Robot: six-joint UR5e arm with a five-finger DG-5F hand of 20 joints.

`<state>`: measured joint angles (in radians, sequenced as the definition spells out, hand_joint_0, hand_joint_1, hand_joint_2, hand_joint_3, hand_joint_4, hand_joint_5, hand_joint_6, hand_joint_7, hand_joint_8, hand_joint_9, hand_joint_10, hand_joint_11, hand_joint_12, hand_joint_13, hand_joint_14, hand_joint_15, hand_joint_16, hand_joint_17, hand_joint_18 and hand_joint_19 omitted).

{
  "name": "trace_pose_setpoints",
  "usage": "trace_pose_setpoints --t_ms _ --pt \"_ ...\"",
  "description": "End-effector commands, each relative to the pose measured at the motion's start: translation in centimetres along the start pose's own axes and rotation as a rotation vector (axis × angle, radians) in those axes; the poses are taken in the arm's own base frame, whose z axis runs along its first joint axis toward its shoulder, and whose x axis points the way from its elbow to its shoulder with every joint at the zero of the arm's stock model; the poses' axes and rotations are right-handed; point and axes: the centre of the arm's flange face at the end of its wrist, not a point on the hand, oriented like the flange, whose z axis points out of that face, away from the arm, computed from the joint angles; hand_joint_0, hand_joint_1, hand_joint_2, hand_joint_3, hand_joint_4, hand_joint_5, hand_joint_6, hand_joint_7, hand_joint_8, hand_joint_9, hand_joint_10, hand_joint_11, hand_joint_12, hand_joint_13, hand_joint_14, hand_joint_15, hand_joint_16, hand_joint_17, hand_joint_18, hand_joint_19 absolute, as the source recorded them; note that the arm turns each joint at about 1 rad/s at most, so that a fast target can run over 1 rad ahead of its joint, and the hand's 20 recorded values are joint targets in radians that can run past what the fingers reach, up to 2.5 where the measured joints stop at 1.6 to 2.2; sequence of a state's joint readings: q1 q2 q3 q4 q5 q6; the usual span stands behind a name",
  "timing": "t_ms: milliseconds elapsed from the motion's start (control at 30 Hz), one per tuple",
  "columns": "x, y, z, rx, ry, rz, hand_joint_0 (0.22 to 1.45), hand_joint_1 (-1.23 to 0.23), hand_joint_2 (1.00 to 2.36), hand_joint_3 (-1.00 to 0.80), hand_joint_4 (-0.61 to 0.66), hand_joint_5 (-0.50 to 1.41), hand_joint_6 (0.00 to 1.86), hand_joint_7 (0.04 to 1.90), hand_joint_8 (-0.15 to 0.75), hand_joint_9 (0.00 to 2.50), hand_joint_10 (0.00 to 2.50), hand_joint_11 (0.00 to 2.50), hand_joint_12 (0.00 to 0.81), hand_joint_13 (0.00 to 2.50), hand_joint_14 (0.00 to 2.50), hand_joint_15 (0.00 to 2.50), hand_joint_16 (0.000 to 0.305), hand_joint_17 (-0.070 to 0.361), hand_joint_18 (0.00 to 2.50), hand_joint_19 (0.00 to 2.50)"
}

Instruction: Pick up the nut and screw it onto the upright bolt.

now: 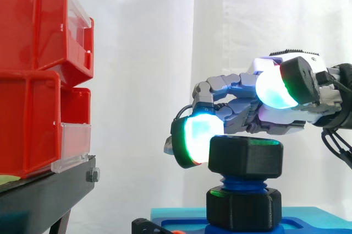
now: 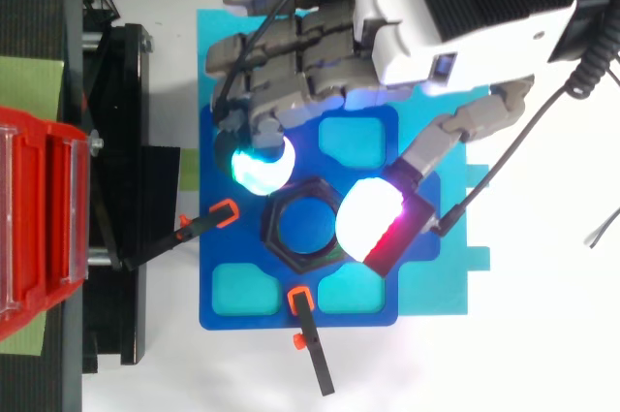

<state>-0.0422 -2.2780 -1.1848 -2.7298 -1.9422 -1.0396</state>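
Fingers sit loosely spread about the black hexagonal plastic nut, unclamped. I should close the pads on opposite flats, holding it level on the blue threaded bolt.

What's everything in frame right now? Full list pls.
nut: 1, black, atop the bolt
bolt: 1, blue, upright at the plate's middle
collar: 1, black, hex, low on the bolt
plate: 1, blue, under the bolt
clamps: 2, black with orange tips, at the plate's edges
bins: 2, red, stacked on the stand
stand: 1, black, left
curtain: 1, white, behind
hand: 1, grey-white, over the nut
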Motion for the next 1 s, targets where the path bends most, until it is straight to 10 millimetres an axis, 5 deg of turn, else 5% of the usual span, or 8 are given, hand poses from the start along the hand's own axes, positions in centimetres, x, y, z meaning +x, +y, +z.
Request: trace_pose_setpoints --t_ms 0,400,600,967 --pt "-0.6 -0.6 -0.4 0.002 -0.002 -0.011 0.48 -0.26 1.0 -0.5 0.12 -0.11 0.52 1.27 0.234 0.58 0.0 0.0 0.233 0.44 0.0 0.0 0.022 0.048 0.08 0.0" --pt "-1.8 -1.9 -1.3 0.005 -0.011 -0.018 0.5 -0.28 1.0 -0.5 0.14 -0.08 0.52 1.29 0.242 0.72 0.0 0.0 0.213 0.54 0.0 0.0 0.017 0.039 0.19 0.0" --pt "-3.1 -1.3 -0.6 -0.011 -0.029 -0.029 0.48 -0.26 1.0 -0.5 0.17 -0.15 0.5 0.79 0.195 0.52 0.0 0.0 0.235 0.38 0.0 0.0 0.025 0.056 0.05 0.0" --pt "-3.2 0.8 1.2 -0.04 -0.031 -0.03 0.46 -0.22 1.0 -0.5 0.12 -0.19 0.5 0.61 0.173 0.35 0.0 0.0 0.265 0.23 0.0 0.0 0.031 0.07 0.0 0.0"
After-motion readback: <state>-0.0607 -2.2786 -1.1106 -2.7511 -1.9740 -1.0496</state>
